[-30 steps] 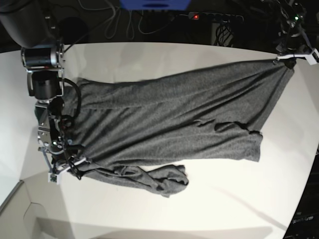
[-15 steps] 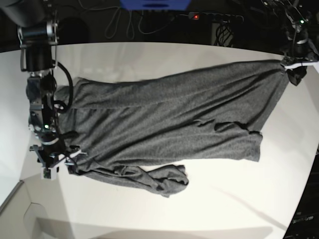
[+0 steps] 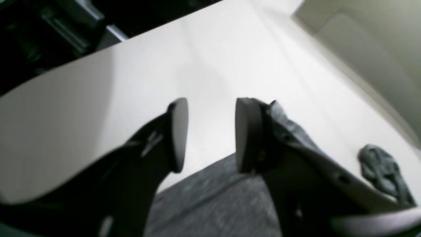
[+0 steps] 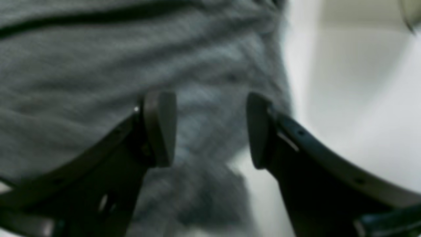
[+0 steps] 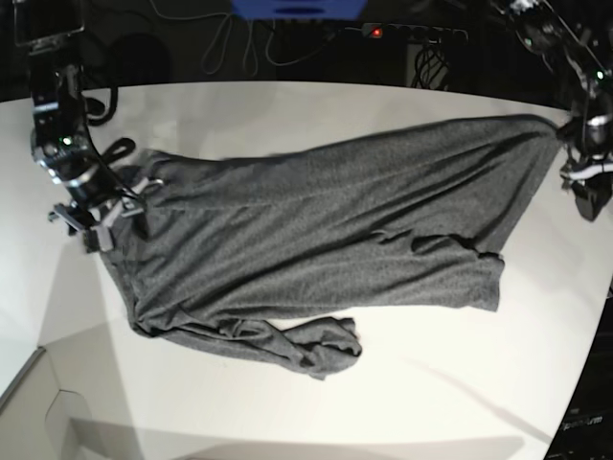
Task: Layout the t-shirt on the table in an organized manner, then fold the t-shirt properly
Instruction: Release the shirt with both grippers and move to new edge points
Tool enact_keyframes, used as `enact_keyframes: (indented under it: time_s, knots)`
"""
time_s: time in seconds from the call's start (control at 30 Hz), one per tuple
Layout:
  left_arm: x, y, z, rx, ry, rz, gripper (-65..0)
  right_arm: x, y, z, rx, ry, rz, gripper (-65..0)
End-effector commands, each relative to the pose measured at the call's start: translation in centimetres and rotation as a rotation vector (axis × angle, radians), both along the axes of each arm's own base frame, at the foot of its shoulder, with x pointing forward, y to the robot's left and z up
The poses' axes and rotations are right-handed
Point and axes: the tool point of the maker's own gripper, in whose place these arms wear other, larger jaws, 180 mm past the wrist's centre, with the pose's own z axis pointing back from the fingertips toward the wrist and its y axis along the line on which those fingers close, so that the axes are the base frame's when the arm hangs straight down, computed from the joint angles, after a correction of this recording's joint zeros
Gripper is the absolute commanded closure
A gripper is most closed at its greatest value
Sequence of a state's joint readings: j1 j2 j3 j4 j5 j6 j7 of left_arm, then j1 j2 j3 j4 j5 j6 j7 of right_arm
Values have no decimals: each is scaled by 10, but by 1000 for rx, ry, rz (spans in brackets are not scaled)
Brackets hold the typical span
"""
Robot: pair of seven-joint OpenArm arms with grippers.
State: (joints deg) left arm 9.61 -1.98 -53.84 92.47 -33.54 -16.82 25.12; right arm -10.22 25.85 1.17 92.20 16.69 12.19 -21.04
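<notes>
No legible text or labels.

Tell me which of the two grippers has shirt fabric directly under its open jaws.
The right gripper: grey t-shirt fills its gap. The left gripper mostly frames bare white table.

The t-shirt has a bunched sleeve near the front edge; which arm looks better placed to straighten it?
Probably the right arm. Its open pincer hovers at the t-shirt end nearest the bunched sleeve. The left pincer, also open, sits off the cloth at the far corner.
</notes>
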Motion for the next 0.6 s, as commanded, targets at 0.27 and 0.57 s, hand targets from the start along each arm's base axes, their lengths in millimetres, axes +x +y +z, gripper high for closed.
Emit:
enact_keyframes:
  time_s: [0.27, 0.57]
  knots:
    - [74, -3, -49, -51, 111, -114, -235, -17, -29, -11, -36, 66, -63, -369]
    - [101, -24, -70, -100, 157, -186, -235, -37, -10, -29, -2, 124, 6, -366]
